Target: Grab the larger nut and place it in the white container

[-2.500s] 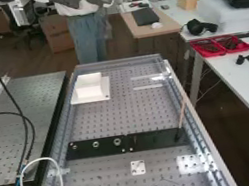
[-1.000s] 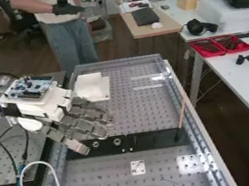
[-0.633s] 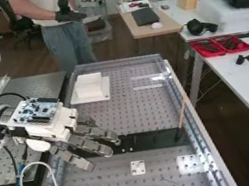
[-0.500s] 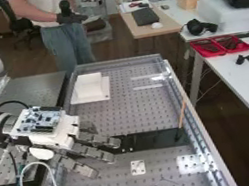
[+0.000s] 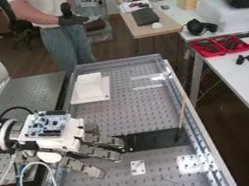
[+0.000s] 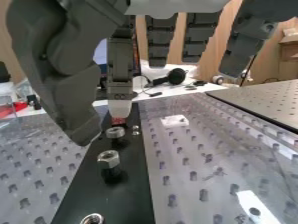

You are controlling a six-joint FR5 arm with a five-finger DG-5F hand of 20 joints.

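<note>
Larger nut (image 6: 108, 158) stands between one nut (image 6: 93, 219), one bearing (image 6: 115, 132)

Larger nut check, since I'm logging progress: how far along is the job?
Done, it seems: only the approach, with the open hand over the black bar. In hand: nothing yet, as the larger nut stands on the bar between the smaller nut and the bearing. Left: grasping it, lifting it and placing it in the white container.
</note>
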